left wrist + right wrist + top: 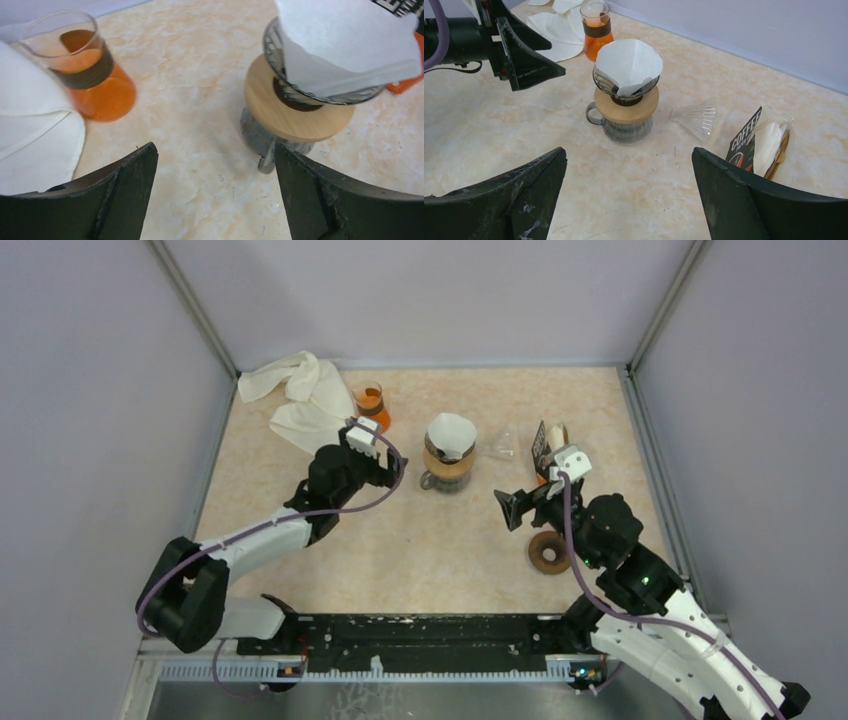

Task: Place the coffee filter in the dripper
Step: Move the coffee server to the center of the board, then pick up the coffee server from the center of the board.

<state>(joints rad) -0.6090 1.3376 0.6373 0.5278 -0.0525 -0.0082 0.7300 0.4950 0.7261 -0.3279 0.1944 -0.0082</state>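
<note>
Top view: the white paper filter (451, 433) sits opened out in the dripper (445, 468), mid-surface (400, 550). The left gripper (392, 468) is just beside it. The right gripper (515, 508) stands apart, with a brown ring (548, 552) near it.
Left wrist: jaws spread wide, nothing between them. A glass (85, 70) of orange liquid and a folded white cloth (35, 135) lie left. The wire basket on its round wooden collar is on the right.
Right wrist: jaws wide and empty too. Beyond them a clear ribbed cone (696, 117) lies on its side, next to a black packet (759, 142).
</note>
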